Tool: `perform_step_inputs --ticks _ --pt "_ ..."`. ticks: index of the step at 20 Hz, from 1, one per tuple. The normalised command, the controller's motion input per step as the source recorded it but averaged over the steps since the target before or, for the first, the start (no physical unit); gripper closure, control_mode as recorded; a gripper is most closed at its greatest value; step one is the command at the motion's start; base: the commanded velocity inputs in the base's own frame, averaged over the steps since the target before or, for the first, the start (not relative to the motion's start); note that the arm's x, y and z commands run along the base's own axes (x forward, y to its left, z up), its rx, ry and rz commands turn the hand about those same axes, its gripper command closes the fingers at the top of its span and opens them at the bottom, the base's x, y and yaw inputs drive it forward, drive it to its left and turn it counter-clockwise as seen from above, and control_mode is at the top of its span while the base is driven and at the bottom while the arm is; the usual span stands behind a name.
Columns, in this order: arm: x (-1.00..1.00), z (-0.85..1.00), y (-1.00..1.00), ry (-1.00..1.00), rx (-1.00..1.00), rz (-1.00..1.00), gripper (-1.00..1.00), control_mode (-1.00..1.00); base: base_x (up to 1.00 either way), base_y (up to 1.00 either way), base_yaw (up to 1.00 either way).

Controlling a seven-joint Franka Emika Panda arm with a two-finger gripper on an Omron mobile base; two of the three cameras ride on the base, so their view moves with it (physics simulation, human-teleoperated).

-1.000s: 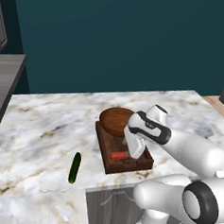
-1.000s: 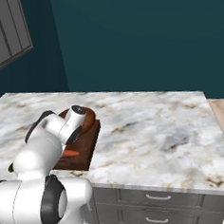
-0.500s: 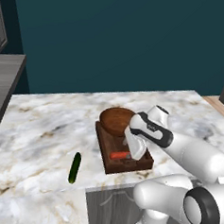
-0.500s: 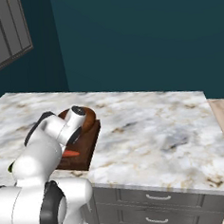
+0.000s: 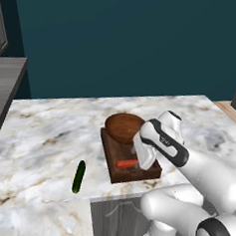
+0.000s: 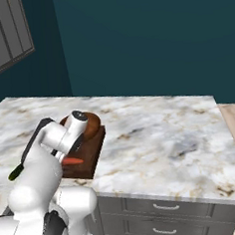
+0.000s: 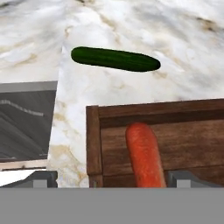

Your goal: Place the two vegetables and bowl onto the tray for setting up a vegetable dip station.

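The red-orange carrot (image 5: 128, 163) lies loose on the near end of the dark wooden tray (image 5: 109, 154). On the tray's far end sits the brown bowl (image 5: 123, 127). My gripper (image 5: 137, 152) hovers open just above the carrot; in the hand view the carrot (image 7: 145, 158) lies between my spread fingertips (image 7: 44, 178), untouched, inside the tray rim (image 7: 92, 140). The dark green cucumber (image 5: 79, 176) rests on the marble to the left of the tray, near the counter's front edge, and shows beyond the tray rim as the cucumber (image 7: 115, 59). From the right, the carrot (image 6: 72, 161), bowl (image 6: 91, 124) and cucumber (image 6: 15, 172) line up likewise.
The marble counter (image 5: 44, 135) spreads wide to the left and behind the tray, and a broad stretch of the counter (image 6: 160, 131) lies to its right. Its front edge drops to grey drawers (image 6: 157, 216). A grey cabinet (image 6: 3, 38) hangs at the far left.
My jaws have spread a little wider and the hand has drawn back slightly. The carrot stays lying on the tray; bowl and cucumber have not moved.
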Motion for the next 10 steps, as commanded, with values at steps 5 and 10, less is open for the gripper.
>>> perform_step_inputs --ticks 5,10 --pt "-0.24 0.19 0.3 0.0 0.01 -0.09 -1.0 -1.0 0.0 0.0 0.0" --pt "-0.17 0.19 0.4 0.01 0.0 -0.22 -1.0 -1.0 0.0 0.0 0.0"
